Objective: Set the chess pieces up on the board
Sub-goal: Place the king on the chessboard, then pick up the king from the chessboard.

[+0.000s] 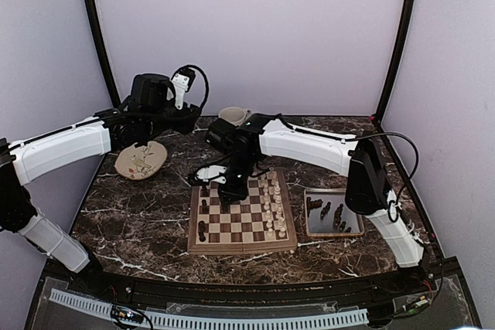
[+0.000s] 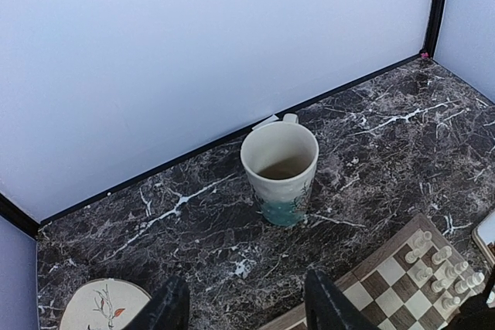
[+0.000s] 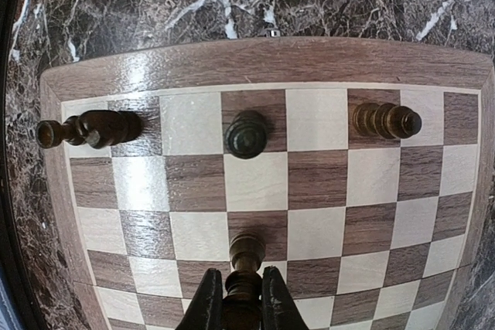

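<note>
The chessboard lies mid-table, with cream chessmen along its right side. My right gripper hangs over its far left part. In the right wrist view it is shut on a dark brown chess piece, whose base is over a dark square of the board; I cannot tell if it touches. Four more dark pieces stand in the edge row. Further dark pieces stand on the board's left side. My left gripper is open and empty, held high near the mug.
A shiny metal tray right of the board holds several dark pieces. A cream mug stands at the back. A decorated plate lies at the back left. The board's corner with cream chessmen shows in the left wrist view.
</note>
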Controlling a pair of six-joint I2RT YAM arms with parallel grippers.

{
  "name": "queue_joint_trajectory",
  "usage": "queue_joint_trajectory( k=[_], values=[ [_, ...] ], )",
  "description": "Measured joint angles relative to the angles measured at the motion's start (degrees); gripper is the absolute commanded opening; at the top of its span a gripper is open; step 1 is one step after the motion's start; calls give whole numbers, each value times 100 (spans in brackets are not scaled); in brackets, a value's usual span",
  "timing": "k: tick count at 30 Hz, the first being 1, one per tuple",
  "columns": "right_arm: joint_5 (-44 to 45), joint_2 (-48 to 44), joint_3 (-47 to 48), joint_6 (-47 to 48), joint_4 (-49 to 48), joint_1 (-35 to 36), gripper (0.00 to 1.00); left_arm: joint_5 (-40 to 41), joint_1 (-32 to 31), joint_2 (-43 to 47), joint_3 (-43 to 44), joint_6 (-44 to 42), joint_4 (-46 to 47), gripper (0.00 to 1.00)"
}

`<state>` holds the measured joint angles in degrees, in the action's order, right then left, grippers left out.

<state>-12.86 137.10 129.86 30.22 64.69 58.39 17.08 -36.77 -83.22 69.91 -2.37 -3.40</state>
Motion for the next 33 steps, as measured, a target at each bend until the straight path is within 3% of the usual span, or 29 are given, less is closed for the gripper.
queue_joint_trajectory(
  k=[6,15,20,26,33],
  values=[
    [72,63,-37,-20,-66,-9,23,-31,0,0,0,-4,0,53],
    [-44,-452,-789,-57,-227,-157,27,-181,0,-39,81,-118,-131,55],
    [-256,-2020,-2321,-98,-564,-719,28,-529,0,-326,671,-297,-890,50],
    [-490,-4210,-4551,-96,-1327,-2055,28,-1672,-92,-719,1228,-302,-2011,48],
    [-994,-5418,-6662,-225,-2531,-3182,30,-2229,-890,-1740,1589,-481,-3364,47]
  ],
)
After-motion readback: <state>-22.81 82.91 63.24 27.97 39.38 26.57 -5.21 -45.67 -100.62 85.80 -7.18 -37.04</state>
